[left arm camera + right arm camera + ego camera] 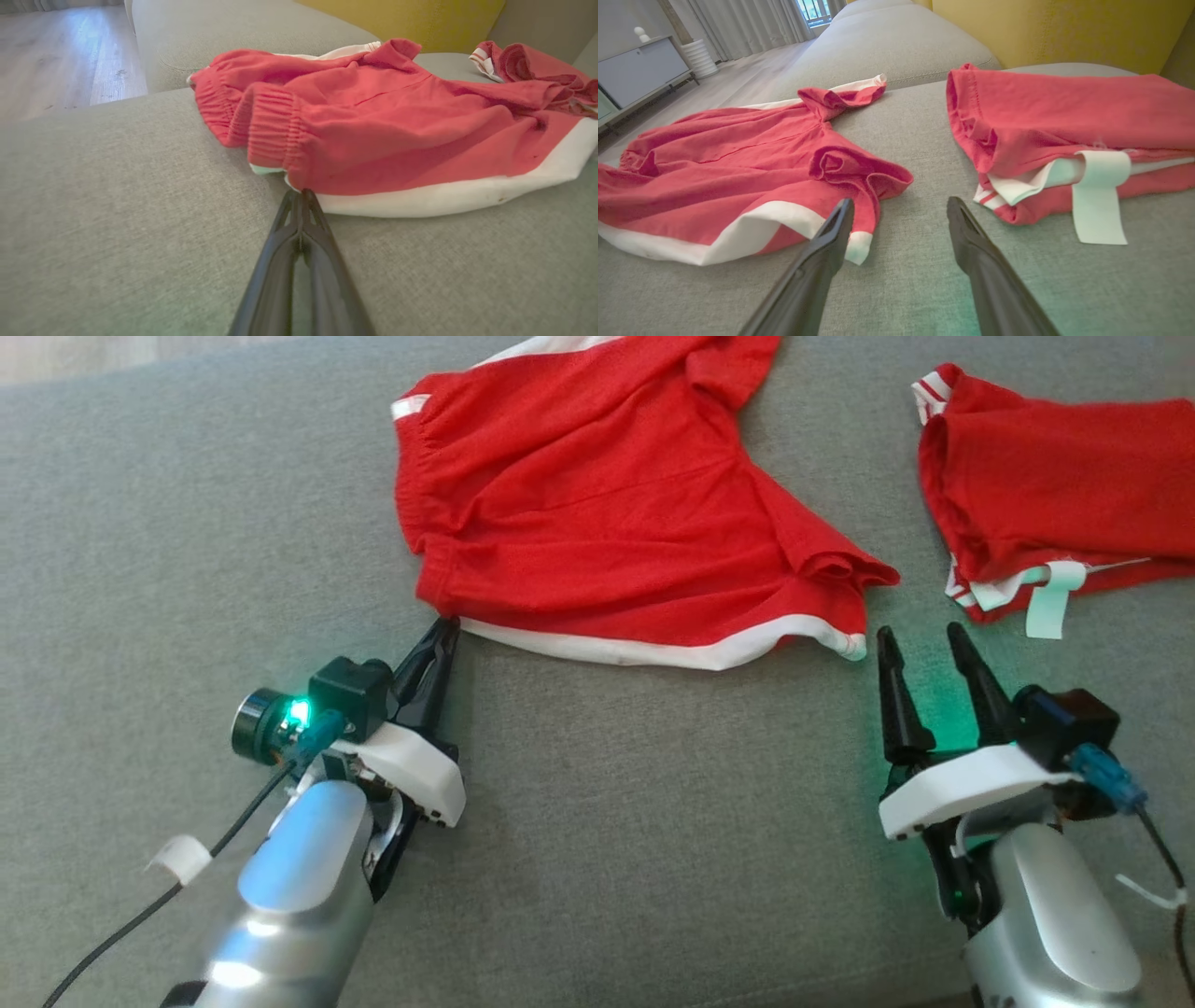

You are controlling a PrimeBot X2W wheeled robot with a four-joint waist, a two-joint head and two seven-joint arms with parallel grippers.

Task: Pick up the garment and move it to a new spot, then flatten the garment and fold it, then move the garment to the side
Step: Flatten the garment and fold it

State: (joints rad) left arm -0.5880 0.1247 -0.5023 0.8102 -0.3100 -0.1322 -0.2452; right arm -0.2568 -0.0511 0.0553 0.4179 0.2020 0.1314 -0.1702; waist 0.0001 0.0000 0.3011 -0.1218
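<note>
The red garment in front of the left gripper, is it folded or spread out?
Spread out, not folded: the red garment lies open on the grey cushion, wrinkled, with one corner bunched.

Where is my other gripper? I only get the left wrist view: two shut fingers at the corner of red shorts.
Observer: The right gripper is open, right beside the other hem corner of the shorts, holding nothing.
Operator: What is that red stuff at the far right?
Observer: A second garment, folded, lying apart from the shorts. A white tag hangs off its near edge.
Operator: What else is in the room?
Observer: Past the sofa, a grey cabinet stands near pale curtains.
</note>
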